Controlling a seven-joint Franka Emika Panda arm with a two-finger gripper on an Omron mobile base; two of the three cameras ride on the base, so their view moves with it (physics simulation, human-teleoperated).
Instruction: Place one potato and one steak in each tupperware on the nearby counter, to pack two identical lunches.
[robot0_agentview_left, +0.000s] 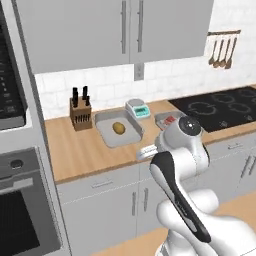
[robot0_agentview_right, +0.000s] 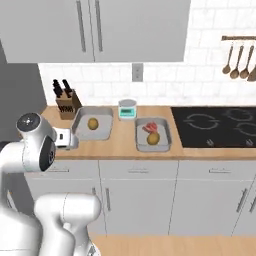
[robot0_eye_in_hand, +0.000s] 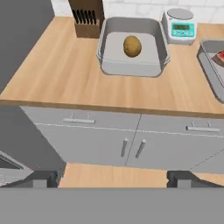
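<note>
Two trays (robot0_agentview_right: 92, 131) (robot0_agentview_right: 153, 142) in right base view — steak (robot0_agentview_right: 148, 127) there; jaws wide, empty.

Bench (robot0_eye_in_hand: 65, 78) front strip is bare wood, clear for approach from the cabinet side. Left tupperware (robot0_eye_in_hand: 109, 65) open from above; raised rim all round, one potato (robot0_eye_in_hand: 132, 46) at centre. Obstacles: knife block (robot0_eye_in_hand: 87, 17) just beside its back-left corner, scale (robot0_eye_in_hand: 178, 26) between the two trays at rear. Wall cabinets (robot0_agentview_right: 95, 30) overhang the back, limiting headroom. Right tupperware (robot0_agentview_right: 141, 137) near; open wood between the trays.
</note>
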